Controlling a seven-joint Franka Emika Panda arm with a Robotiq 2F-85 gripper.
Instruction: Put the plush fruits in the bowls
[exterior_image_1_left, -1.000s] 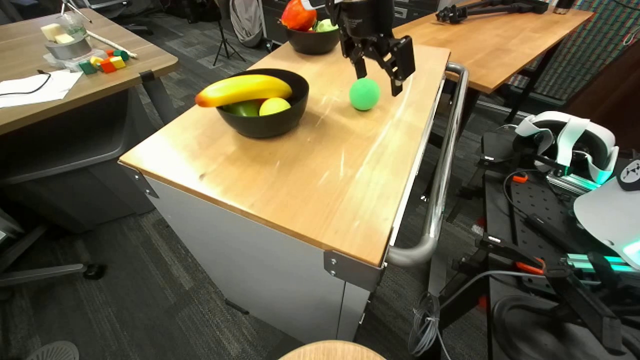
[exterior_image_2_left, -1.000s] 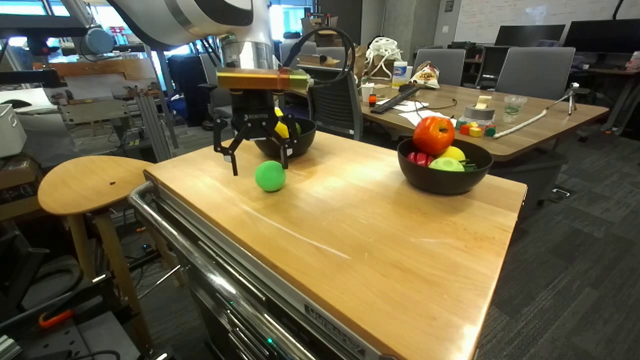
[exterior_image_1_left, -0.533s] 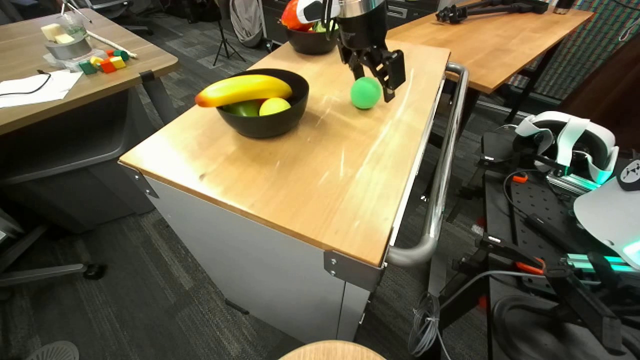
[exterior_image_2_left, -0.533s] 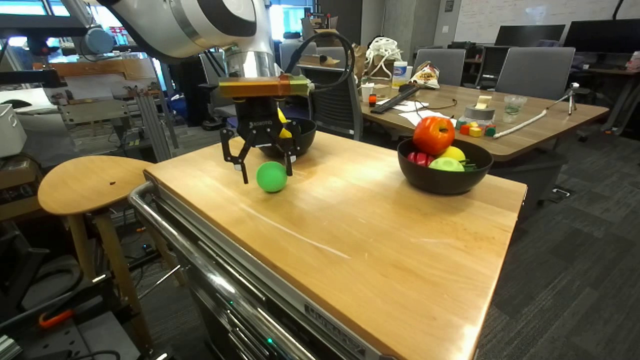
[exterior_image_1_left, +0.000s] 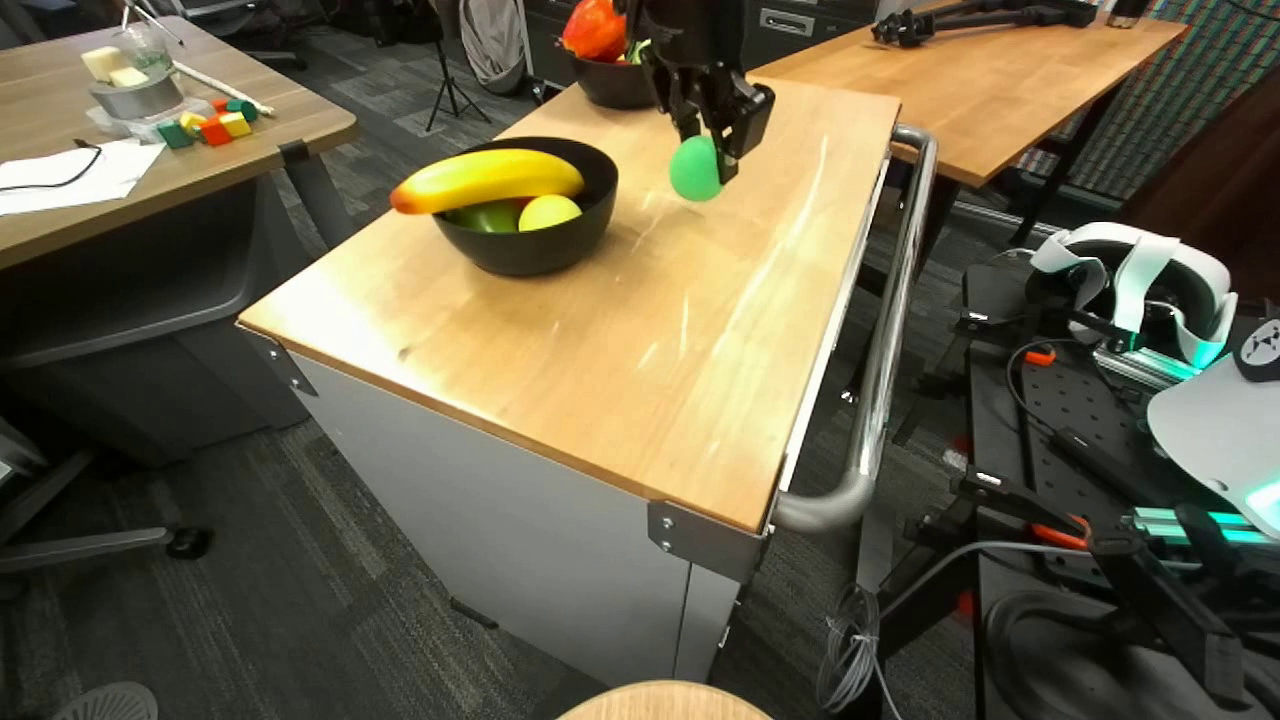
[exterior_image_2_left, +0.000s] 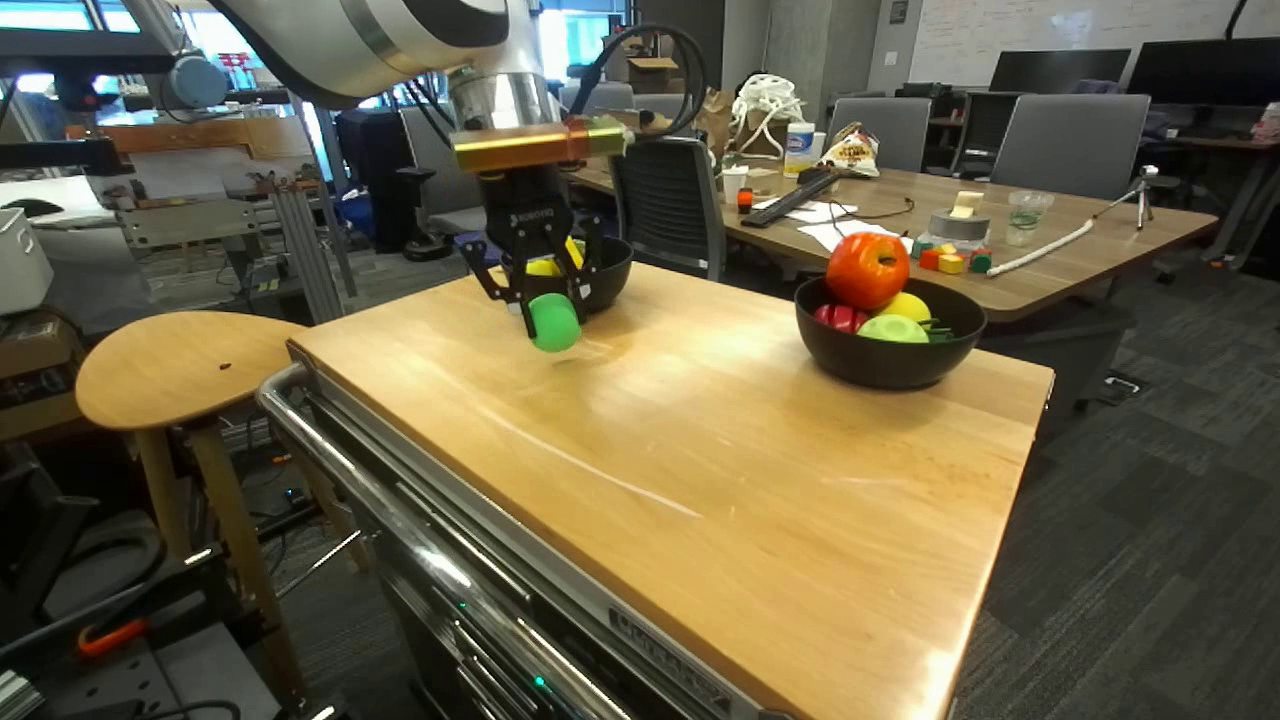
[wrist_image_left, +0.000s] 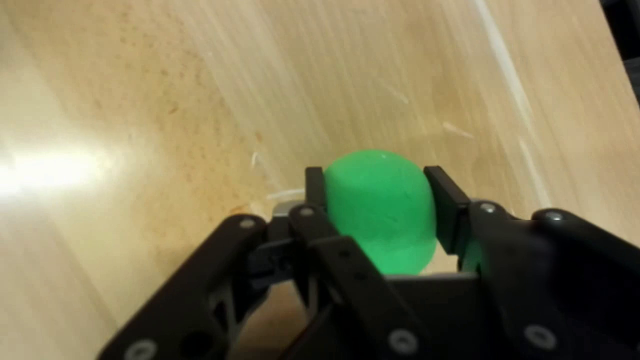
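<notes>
Fruit (wrist_image_left: 380, 220) in the pincer (wrist_image_left: 378, 187), above the tabletop (exterior_image_2_left: 650, 450) — banana (exterior_image_1_left: 490, 180) across one bowl (exterior_image_1_left: 545, 255), apple (exterior_image_2_left: 868, 270) in another bowl (exterior_image_2_left: 890, 362)

Wd worktop (exterior_image_2_left: 700, 450): blk bowl (exterior_image_2_left: 885, 362), 2nd blk bowl (exterior_image_1_left: 555, 248) well apart.

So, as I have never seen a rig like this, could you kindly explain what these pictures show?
The machine is a robot arm ending in a two-fingered gripper. Two pictures come from cameras outside the robot, looking from different places; the close-up comes from a camera on its wrist. On the wooden tabletop stand a black bowl, holding a banana over a dark green fruit and a yellow one, and a matching bowl, holding, among others, a red-orange fruit. The gripper is closed on a round green toy fruit, which appears to hang just above the wood.
</notes>
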